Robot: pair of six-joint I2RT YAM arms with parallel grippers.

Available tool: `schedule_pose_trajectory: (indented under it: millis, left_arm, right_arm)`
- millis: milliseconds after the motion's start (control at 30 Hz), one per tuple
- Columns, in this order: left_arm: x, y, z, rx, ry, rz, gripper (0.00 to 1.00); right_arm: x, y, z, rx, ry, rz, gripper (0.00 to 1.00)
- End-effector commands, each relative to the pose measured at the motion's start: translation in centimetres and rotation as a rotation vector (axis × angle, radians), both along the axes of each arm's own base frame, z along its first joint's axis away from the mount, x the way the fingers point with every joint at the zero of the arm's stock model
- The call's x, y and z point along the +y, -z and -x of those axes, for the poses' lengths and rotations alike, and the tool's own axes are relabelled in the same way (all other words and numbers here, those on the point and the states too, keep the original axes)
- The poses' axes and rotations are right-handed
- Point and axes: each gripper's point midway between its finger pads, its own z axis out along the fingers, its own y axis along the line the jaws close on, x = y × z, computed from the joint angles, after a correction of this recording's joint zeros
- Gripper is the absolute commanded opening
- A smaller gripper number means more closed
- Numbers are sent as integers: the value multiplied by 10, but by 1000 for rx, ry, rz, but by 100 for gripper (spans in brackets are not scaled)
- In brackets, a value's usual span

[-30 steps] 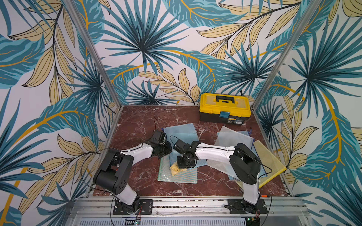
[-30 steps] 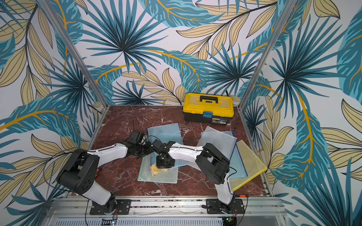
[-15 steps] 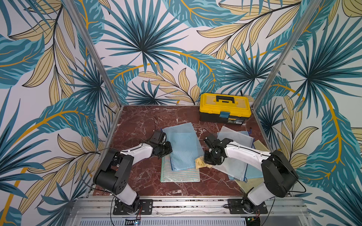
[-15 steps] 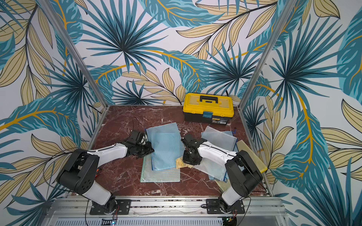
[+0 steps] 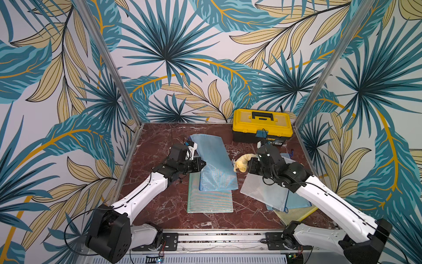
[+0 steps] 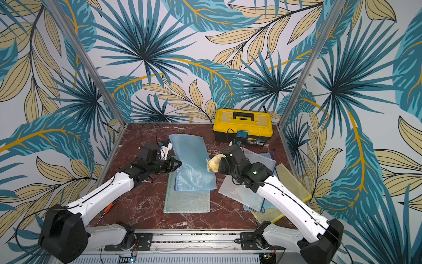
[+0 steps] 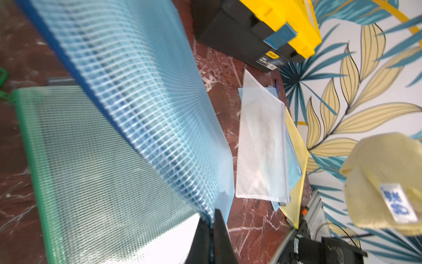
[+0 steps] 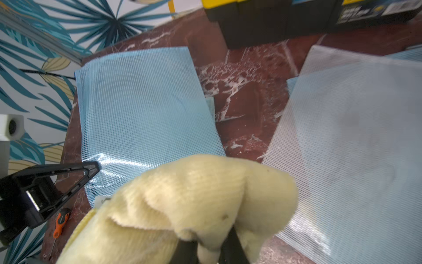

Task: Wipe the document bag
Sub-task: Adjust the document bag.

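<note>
End effector (image 8: 210,250) pinches yellow cloth (image 8: 194,194); blue bag (image 8: 141,102) beyond.

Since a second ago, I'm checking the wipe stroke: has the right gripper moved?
Yes: right gripper, holding the yellow cloth, left the green bag toward the toolbox.

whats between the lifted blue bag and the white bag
Bare marble table separates the blue bag and white bag in the right wrist view; in both top views the yellow cloth hangs over it.
</note>
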Motion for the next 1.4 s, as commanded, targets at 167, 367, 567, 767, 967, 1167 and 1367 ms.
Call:
schedule_pose_trajectory:
  millis: [167,367,567,767,967,1167,1367]
  left_arm:
    - [-1,-27,5,-62,82,-214,0]
    - [83,-13,2,11,-169,-522,0]
    - [143,-28,18,42,-327,-734,0]
    - [166,-56,13,15,-360,-973,0]
    - [152,-58,2,2,-273,-1178,0]
    - [112,-5,1,103,-152,-1241,0]
    - [17,13,3,140,-46,-1057,0]
  right_arm:
    - [-36,-4,11,-33,86,74,0]
    - [-38,7,16,0,81,99,0]
    - [-42,12,18,18,82,132,0]
    - [-33,30,16,66,62,117,0]
    - [-31,44,18,94,64,113,0]
    - [-43,40,23,83,89,141,0]
    - [-54,34,29,76,107,167,0]
